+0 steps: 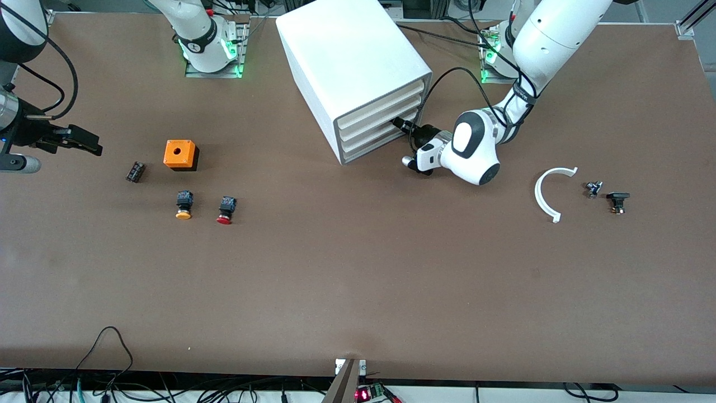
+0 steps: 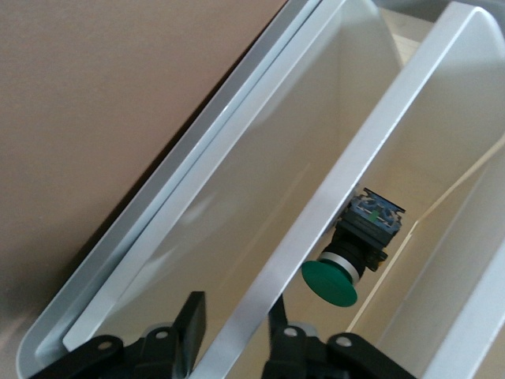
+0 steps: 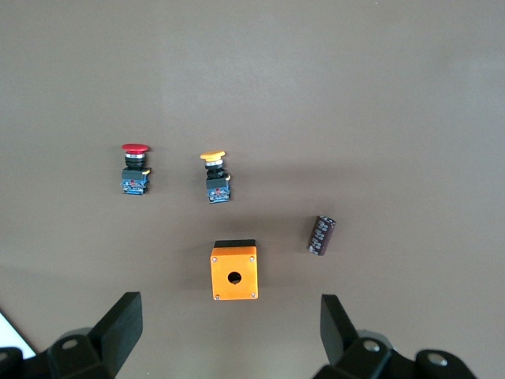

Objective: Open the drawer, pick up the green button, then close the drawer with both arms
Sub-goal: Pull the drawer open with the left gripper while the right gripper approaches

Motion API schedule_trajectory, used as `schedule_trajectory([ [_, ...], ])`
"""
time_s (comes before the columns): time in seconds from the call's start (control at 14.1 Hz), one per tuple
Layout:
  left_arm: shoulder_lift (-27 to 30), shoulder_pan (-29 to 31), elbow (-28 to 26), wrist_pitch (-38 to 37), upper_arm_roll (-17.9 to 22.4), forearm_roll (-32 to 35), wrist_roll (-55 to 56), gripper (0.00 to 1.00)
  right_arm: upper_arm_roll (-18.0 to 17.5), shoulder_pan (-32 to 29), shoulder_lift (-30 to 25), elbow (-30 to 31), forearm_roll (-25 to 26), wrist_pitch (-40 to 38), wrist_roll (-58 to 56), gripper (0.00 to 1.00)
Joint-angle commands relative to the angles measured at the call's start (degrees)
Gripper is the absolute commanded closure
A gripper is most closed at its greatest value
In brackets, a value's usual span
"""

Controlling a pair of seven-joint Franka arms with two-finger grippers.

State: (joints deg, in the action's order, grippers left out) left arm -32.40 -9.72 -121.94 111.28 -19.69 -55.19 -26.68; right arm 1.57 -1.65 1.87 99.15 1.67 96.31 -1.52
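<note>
Right gripper (image 3: pixel 230 312) waits over the surface, jaws wide, low in its wrist frame. Left gripper (image 2: pixel 234 306): jaws narrow, pinching the drawer (image 2: pixel 347 174) lip; light, stiff, slick plastic. Button (image 2: pixel 331 280) lies inside, lower centre; small, hard, probably best pinched across the black body

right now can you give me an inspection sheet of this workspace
surface: brown table, bare in the middle.
job's things: white cabinet; drawer edge between the left gripper's fingers, green button inside.
clutter: orange box, orange button, red button, black cylinder toward the right arm's end; white arc, two small black parts toward the left arm's.
grippers: left gripper at the drawer front, closing on its edge; right gripper open, waiting over the orange box.
cables: along the camera-side edge and by the bases.
surroundings: metal frame parts and grey floor beyond the table.
</note>
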Motion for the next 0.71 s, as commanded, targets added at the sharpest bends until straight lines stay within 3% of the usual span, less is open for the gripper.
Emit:
schedule_trajectory([
  [0.0,2.4,0.8,-1.5,2.2,1.0,-0.4,-1.4,1.00,0.3,1.4,0.1,-0.9,-1.1,-0.3,-0.2,0.00],
  [0.28,4.0,4.1,1.5,2.6,6.8,-0.4,-1.4,1.00,0.4,1.3,0.4,-1.2,-1.1,-0.2,-0.8,0.00],
  [0.57,3.9,5.9,4.6,7.9,8.0,-0.3,-1.6,0.98,0.2,3.2,1.3,-2.2,-1.1,0.5,-0.9,0.00],
  [0.64,4.0,6.0,4.6,8.1,8.0,-0.4,-1.5,0.02,0.2,4.7,2.4,-3.2,-1.1,0.4,-0.9,0.00],
])
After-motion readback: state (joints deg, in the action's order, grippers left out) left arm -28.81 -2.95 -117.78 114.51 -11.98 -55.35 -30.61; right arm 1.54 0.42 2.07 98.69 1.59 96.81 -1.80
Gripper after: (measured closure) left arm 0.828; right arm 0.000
